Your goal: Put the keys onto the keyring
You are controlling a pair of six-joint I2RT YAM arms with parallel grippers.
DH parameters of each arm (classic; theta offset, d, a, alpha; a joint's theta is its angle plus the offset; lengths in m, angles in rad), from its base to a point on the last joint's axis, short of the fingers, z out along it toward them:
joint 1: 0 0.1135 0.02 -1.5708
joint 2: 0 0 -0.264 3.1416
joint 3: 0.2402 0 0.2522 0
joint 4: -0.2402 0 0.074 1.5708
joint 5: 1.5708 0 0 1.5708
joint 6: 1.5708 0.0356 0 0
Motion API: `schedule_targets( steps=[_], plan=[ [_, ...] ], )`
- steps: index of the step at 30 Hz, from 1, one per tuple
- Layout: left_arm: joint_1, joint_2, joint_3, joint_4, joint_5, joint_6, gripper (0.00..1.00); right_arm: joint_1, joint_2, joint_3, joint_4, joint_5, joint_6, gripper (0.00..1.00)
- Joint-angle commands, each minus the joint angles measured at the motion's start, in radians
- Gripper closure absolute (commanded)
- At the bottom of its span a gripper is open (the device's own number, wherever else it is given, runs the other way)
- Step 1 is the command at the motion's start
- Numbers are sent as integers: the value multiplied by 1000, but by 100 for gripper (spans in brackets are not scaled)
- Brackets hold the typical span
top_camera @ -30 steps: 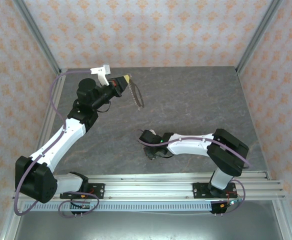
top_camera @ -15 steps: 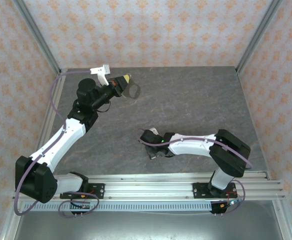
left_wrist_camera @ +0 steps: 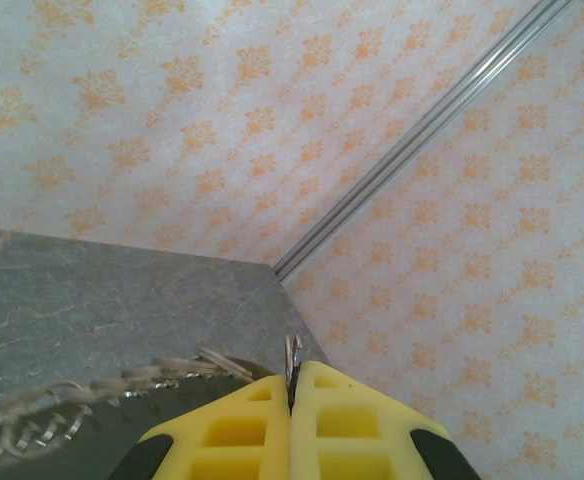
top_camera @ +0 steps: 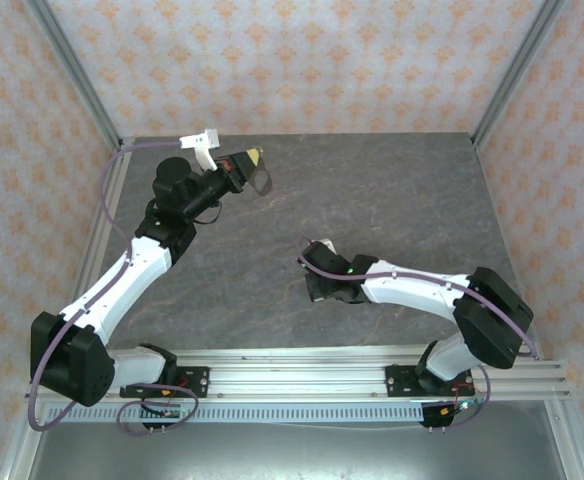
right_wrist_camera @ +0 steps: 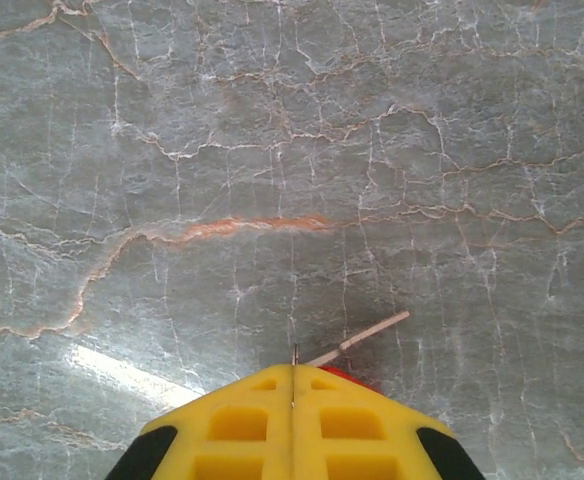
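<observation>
Between closed left jaws, keyring (left_wrist_camera: 122, 382), long axis stretching sideways

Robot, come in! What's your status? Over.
Left tool shut on thin grey metal keyring loop. Right tool shut on thin pale stick. Tools apart, nothing between.

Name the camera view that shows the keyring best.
Left wrist: the keyring lies close up, beaded fringe clear, pinched between the yellow fingers. In top external the keyring is a small loop at the left arm's tip.
</observation>
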Motion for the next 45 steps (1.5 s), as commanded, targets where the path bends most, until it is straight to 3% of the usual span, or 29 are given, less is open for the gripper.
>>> schedule_targets(
  steps=[1, 21, 26, 29, 34, 37, 45],
  plan=[
    [8, -19, -4, 76, 21, -12, 100, -11, 28, -25, 40, -17, 20, 100],
    [1, -5, -9, 101, 27, -33, 100, -65, 95, -37, 138, -82, 56, 100],
    [-1, -3, -7, 101, 25, -33, 100, -69, 58, -39, 139, -76, 88, 76],
    [-2, -3, -7, 101, 23, -32, 100, -72, 28, -26, 114, -71, 129, 67],
    [-3, -5, -10, 96, 17, -30, 100, -72, -4, -11, 87, -65, 202, 64],
    [-3, -11, -10, 92, 16, -27, 100, -72, -12, -17, 87, -58, 152, 63],
    [-3, -12, 7, 76, 22, -24, 100, -73, -32, -39, 94, -112, -165, 64]
  ],
)
